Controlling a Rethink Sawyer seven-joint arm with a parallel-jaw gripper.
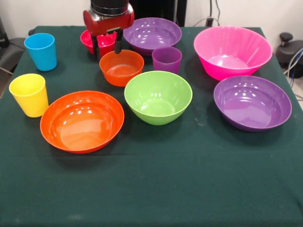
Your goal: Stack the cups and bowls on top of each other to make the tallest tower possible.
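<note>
My gripper (107, 47) hangs at the back left, open, its fingers (117, 45) in front of the small red bowl (89, 39) and astride the back-left rim of the small orange bowl (121, 67). The purple cup (166, 59) stands right of that bowl, in front of one purple bowl (152, 33). The green bowl (158, 97) sits mid-table, the wide orange bowl (82, 120) to its left, the other purple bowl (252, 101) to its right, and the pink bowl (232, 51) at the back right. The blue cup (41, 51) and yellow cup (30, 94) stand at the left. No tower: each piece stands singly.
A dark green cloth (156, 189) covers the table. Dark equipment and cables (289, 52) sit beyond the right edge, and a dark object (9, 54) lies off the left edge.
</note>
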